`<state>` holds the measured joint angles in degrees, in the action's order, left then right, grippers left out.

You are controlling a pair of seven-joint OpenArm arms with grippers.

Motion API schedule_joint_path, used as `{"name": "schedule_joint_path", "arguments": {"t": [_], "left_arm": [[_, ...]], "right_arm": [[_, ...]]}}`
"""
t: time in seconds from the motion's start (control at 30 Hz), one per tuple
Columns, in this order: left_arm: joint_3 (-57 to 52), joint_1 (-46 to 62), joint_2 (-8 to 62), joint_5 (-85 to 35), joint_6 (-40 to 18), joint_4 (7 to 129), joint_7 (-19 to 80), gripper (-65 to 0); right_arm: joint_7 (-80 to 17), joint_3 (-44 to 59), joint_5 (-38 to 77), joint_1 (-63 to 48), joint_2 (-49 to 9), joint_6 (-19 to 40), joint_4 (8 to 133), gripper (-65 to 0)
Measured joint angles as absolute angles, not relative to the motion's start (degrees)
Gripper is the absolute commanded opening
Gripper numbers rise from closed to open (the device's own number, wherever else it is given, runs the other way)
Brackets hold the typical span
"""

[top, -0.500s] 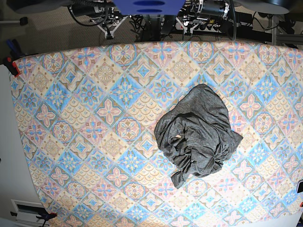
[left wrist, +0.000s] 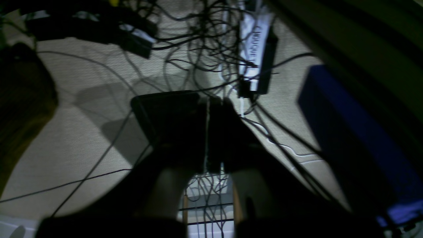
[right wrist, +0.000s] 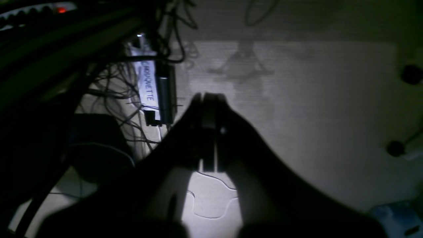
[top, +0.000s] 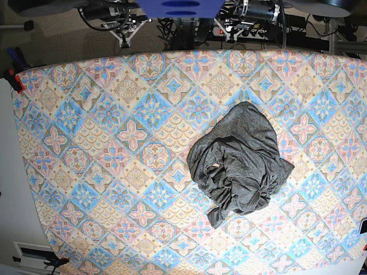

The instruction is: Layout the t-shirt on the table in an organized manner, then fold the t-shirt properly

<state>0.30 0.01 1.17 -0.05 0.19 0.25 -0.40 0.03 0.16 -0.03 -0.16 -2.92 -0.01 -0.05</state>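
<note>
T-shirt: the dark grey t-shirt (top: 239, 163) is lying crumpled in a heap on the worktop, right of centre in the base view.
Worktop: the worktop (top: 103, 160) is wearing a pastel tile-patterned cloth.
Left pincer: the left pincer (left wrist: 208, 132) is hanging clenched over a carpeted floor (left wrist: 82, 138) strewn with cables (left wrist: 185, 39), grasping nothing.
Right pincer: the right pincer (right wrist: 209, 132) is also sitting clenched and empty above the floor, beside a labelled power strip (right wrist: 155, 92).
</note>
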Motion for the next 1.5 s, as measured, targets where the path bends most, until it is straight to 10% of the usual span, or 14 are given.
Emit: {"name": "schedule_joint_path", "arguments": {"t": [0.17, 0.97, 1.5], "left_arm": [[0.3, 0.6, 1.5, 0.0, 0.2, 0.4, -0.8, -64.9], [0.3, 17.7, 4.3, -0.2, 0.2, 0.4, -61.3, -65.0], [0.1, 30.5, 5.4, -0.6, 0.2, 22.6, -60.2, -65.0]], "right_arm": [[0.6, 2.9, -0.1, -0.3, -2.7, 0.8, 0.0, -65.0], [57.6, 9.9, -0.2, -16.8, -5.0, 0.4, -0.2, -65.0], [64.7, 9.9, -0.1, -18.5, -5.6, 0.4, 0.4, -65.0]]}}
